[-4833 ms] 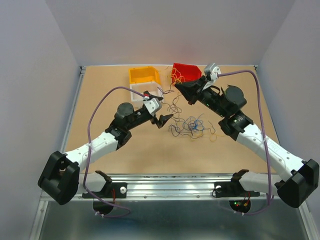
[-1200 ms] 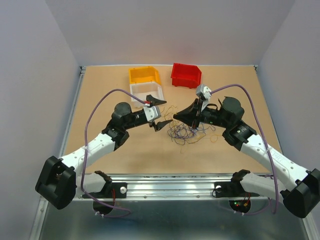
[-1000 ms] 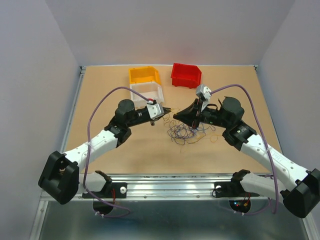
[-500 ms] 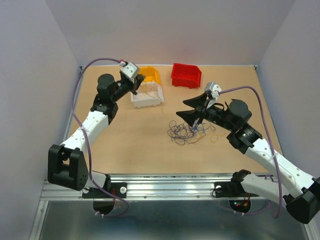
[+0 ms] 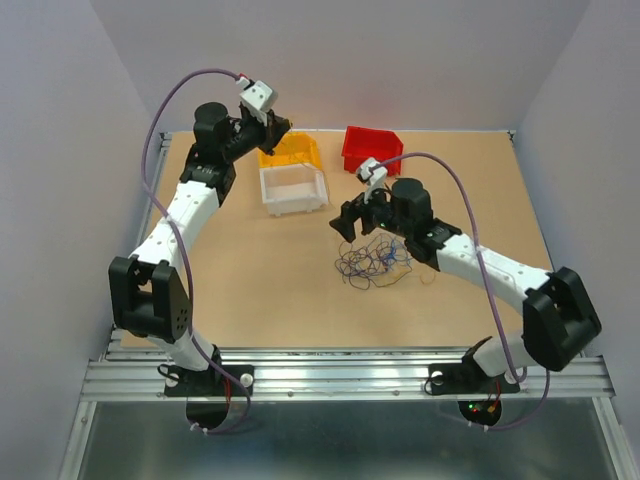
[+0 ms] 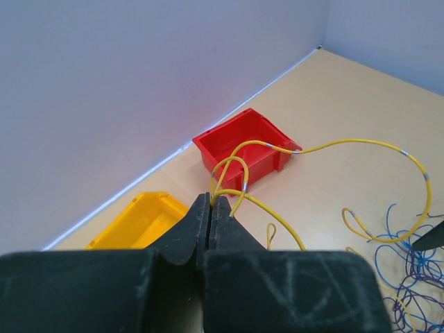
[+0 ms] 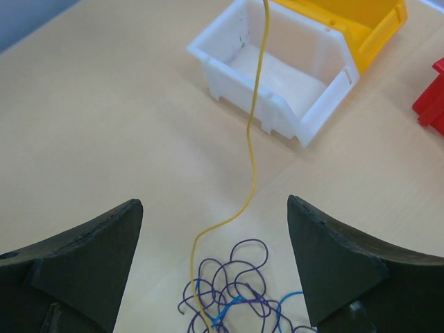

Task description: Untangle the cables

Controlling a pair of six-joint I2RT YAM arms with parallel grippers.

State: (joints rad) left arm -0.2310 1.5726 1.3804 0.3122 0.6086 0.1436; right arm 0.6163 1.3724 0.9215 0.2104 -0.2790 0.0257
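The cables lie as a curly tangle [image 5: 372, 260] of dark purple and blue wires in the middle of the table. The right wrist view shows the tangle [image 7: 236, 298] just under my right gripper [image 7: 215, 205], whose jaws stand wide apart and hold nothing. In the top view this right gripper [image 5: 345, 215] hovers at the pile's upper left edge. One yellow cable [image 7: 253, 139] rises out of the tangle toward the bins. My left gripper [image 6: 210, 201] is shut on that yellow cable [image 6: 347, 146]. From above, the left gripper [image 5: 275, 128] hangs high over the yellow bin.
A yellow bin [image 5: 290, 150], a white bin [image 5: 293, 188] and a red bin [image 5: 372, 150] stand along the back of the table. The walls close in behind and at both sides. The right arm's lilac cord arcs over its forearm.
The left arm has swung up and back, drawing the yellow cable out of the pile. The right gripper has opened and come down over the tangle.
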